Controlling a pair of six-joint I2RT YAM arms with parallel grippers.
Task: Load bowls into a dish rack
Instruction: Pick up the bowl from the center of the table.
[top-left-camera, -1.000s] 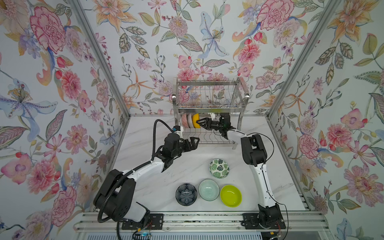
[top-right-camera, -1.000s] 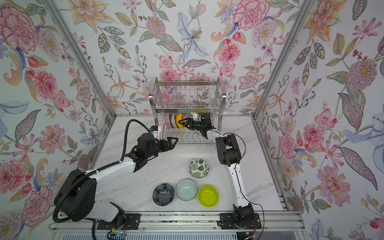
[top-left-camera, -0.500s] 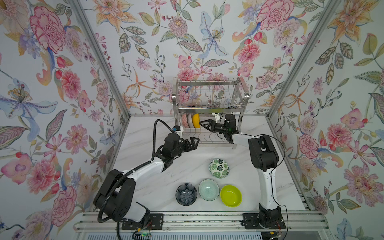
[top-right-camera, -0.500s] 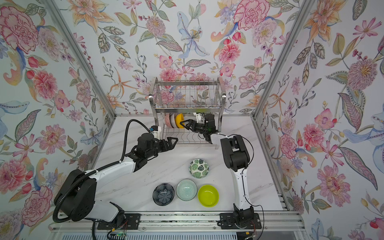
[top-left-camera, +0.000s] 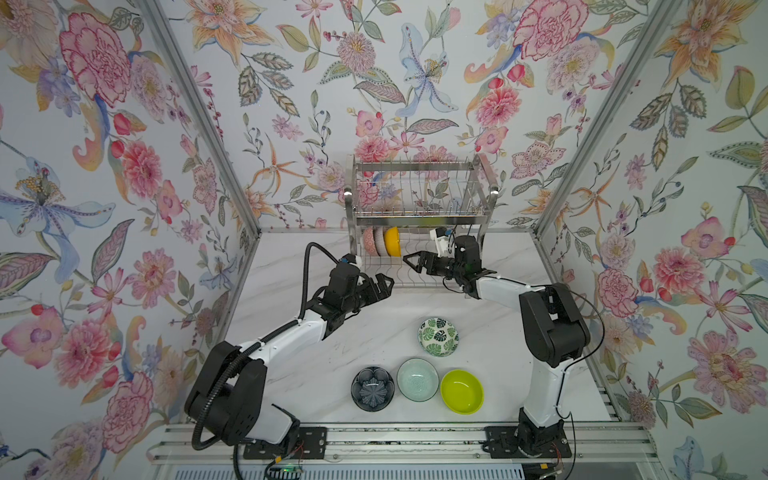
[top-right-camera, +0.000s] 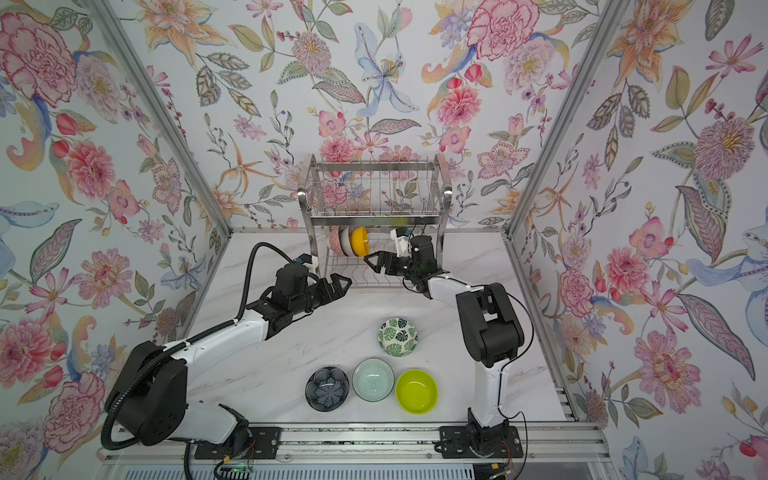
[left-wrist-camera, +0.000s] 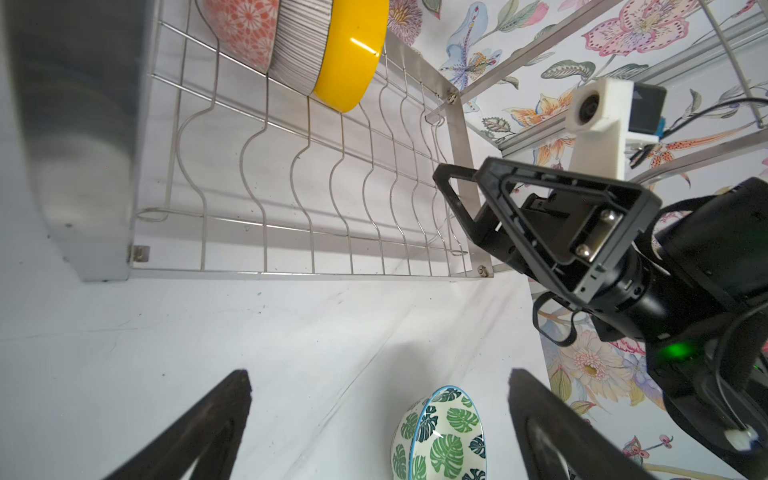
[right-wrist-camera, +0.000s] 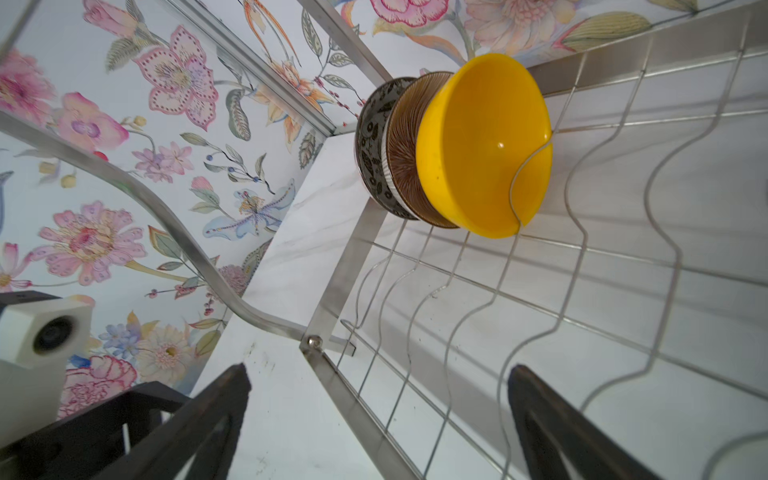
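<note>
Taking the table (top-left-camera: 291, 374) as a clock face with twelve at the back wall, the dish rack (top-left-camera: 419, 217) stands at twelve against the flowered wallpaper (top-left-camera: 415, 83). Three bowls sit on edge in the wire slots at the nine o'clock end of its lower tier. They are packed one against the next: a patterned bowl (top-left-camera: 367, 241) outermost, a ribbed bowl (top-left-camera: 378, 242) in the middle, and the yellow bowl (top-left-camera: 393, 242) toward three o'clock, its hollow facing three. The right wrist view shows a wavy wire crossing the open face of the yellow bowl (right-wrist-camera: 478, 145). The slots beyond it, toward three o'clock, hold nothing. Four bowls rest upright on the table. The leaf-print bowl (top-left-camera: 438, 336) sits a little toward four o'clock of centre. At six o'clock a row runs from nine to three: the dark flower-shaped bowl (top-left-camera: 372, 388), the pale mint bowl (top-left-camera: 417, 379) and the lime green bowl (top-left-camera: 462, 391), each just beside the next. The right gripper (top-left-camera: 409, 262) hovers over the front of the lower tier, pointing toward nine. Its jaws are spread and empty, near the yellow bowl but apart from it. The left gripper (top-left-camera: 384, 284) hangs over the table just in front of the rack's nine o'clock leg, pointing toward two. Its jaws are wide apart and hold nothing.
</note>
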